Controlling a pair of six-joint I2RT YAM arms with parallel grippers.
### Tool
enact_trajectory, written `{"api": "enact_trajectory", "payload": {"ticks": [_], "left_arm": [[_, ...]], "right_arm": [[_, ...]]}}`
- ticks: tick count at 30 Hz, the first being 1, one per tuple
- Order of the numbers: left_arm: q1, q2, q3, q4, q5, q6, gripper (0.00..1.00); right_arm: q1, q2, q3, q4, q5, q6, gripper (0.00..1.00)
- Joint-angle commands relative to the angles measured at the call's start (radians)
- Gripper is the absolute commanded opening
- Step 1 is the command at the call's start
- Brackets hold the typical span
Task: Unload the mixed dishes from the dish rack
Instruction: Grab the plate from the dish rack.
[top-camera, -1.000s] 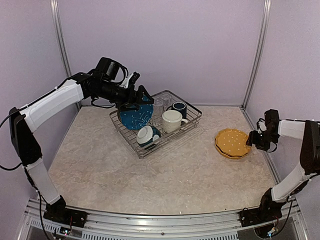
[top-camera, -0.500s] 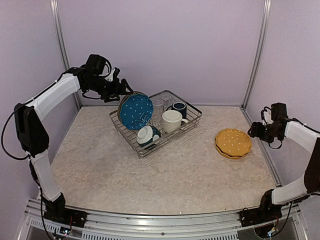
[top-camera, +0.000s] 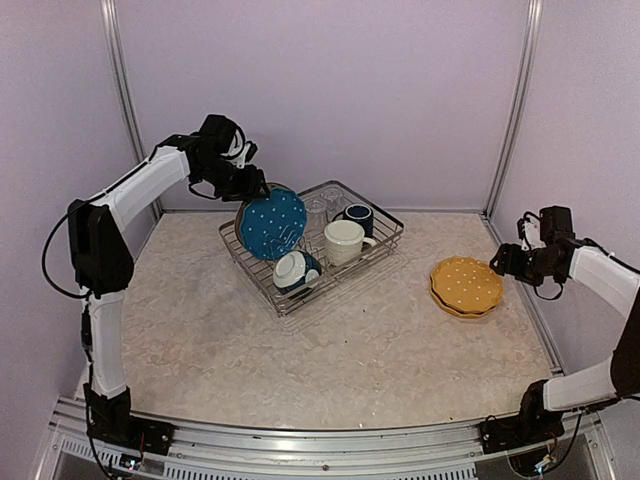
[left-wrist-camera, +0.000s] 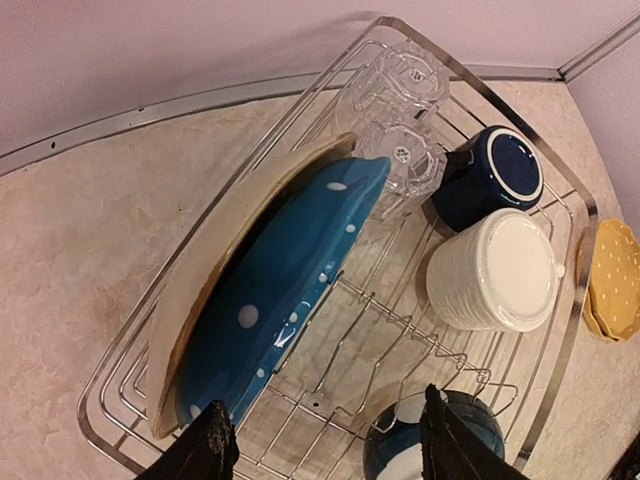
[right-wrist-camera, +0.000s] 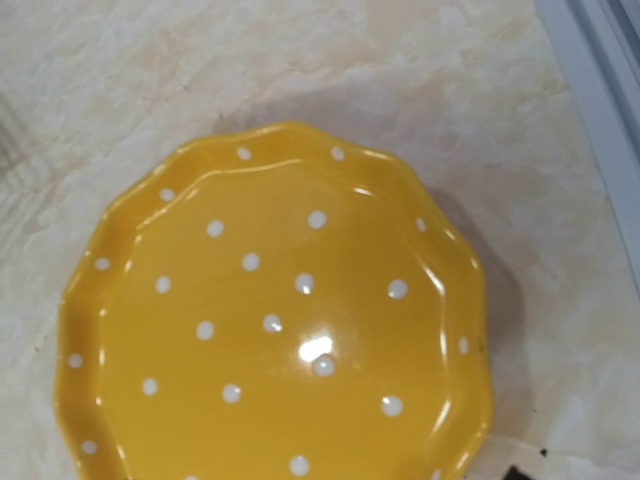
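Hovering above the blue white-dotted scalloped plate (left-wrist-camera: 285, 290), which stands on edge in the silver wire dish rack (left-wrist-camera: 395, 325), the left end effector (left-wrist-camera: 325, 445) is held apart and empty; closing on the plate's rim is required next.

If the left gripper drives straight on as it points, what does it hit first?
The left gripper would likely meet the blue plate by one finger; between the fingers dish rack wires, the plate's edge and part of a blue-and-white cup show. Depth unclear.

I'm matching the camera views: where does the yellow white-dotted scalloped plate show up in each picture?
Top external: yellow white-dotted scalloped plate, right of centre.
Left wrist: a sliver at the right edge.
Right wrist: fills most of the frame.
Shared landmark: beige marbled tabletop.
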Motion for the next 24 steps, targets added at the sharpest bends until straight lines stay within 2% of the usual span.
{"api": "enact_trajectory", "payload": {"ticks": [1,8,16,21,24], "left_arm": [[-0.027,0.054,0.066,-0.046,-0.118,0.116,0.60],[-0.053,0.137,0.163,-0.093,-0.251,0.195,0.60],[-0.052,0.173,0.189,-0.099,-0.233,0.246,0.60],[-0.055,0.244,0.289,-0.176,-0.189,0.279,0.61],[-0.069,0.272,0.302,-0.195,-0.187,0.320,0.67]], "right_arm": [[0.015,-0.021,-0.012,-0.015,-0.011,0.013,0.75],[0.021,-0.042,-0.026,-0.010,-0.009,0.024,0.75],[0.026,-0.040,-0.025,-0.008,-0.021,0.034,0.75],[0.029,-0.036,-0.024,-0.006,-0.025,0.041,0.75],[0.029,-0.030,-0.032,0.009,-0.026,0.041,0.75]]}}
